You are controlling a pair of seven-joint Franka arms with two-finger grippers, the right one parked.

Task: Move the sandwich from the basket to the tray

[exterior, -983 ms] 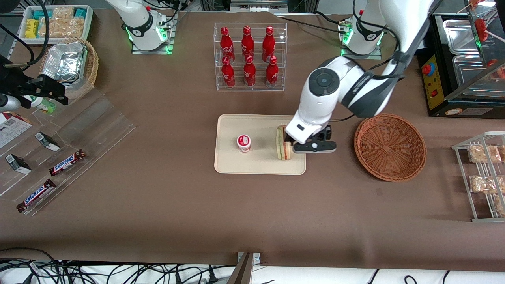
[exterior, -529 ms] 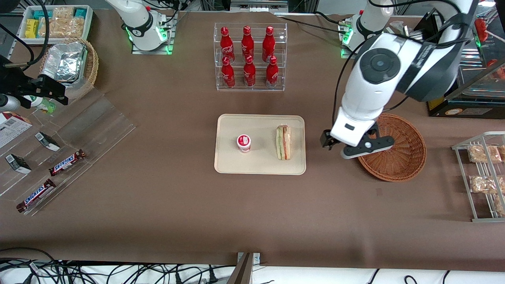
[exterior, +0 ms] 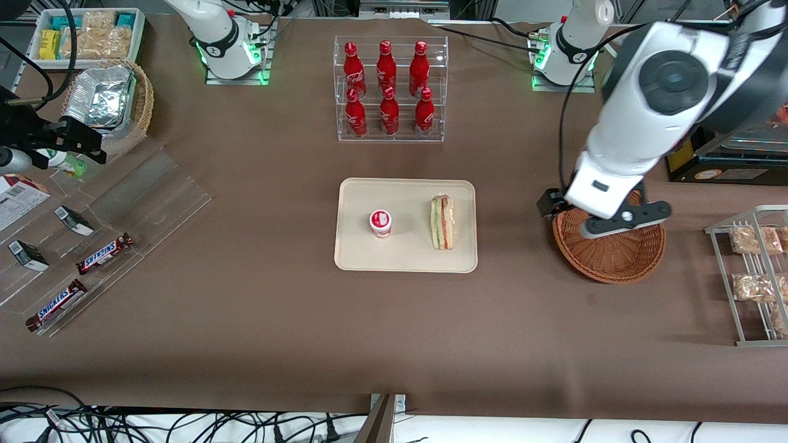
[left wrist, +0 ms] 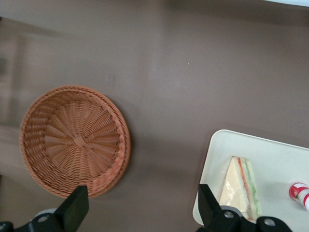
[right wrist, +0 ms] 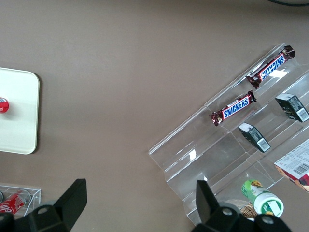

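End effector (left wrist: pixel 140 212) spread above bare basket (exterior: pixel 615 258); sandwich (exterior: pixel 442 222) lies on tray (exterior: pixel 406 255).

Lighting even and diffuse from overhead; brown table cloth (exterior: pixel 246 307) evenly lit, only soft short shadows under the basket (exterior: pixel 609 258) and tray (exterior: pixel 400 261). Gripper (left wrist: pixel 140 212), raised above the basket, shows motion blur in the front view. Glare on the foil packets (exterior: pixel 98 98) and acrylic display steps (right wrist: pixel 227 159).

Wrapped sandwich (exterior: pixel 442 222) lies on cream tray (exterior: pixel 406 261); wicker basket (exterior: pixel 615 261) empty, gripper (left wrist: pixel 142 212) above
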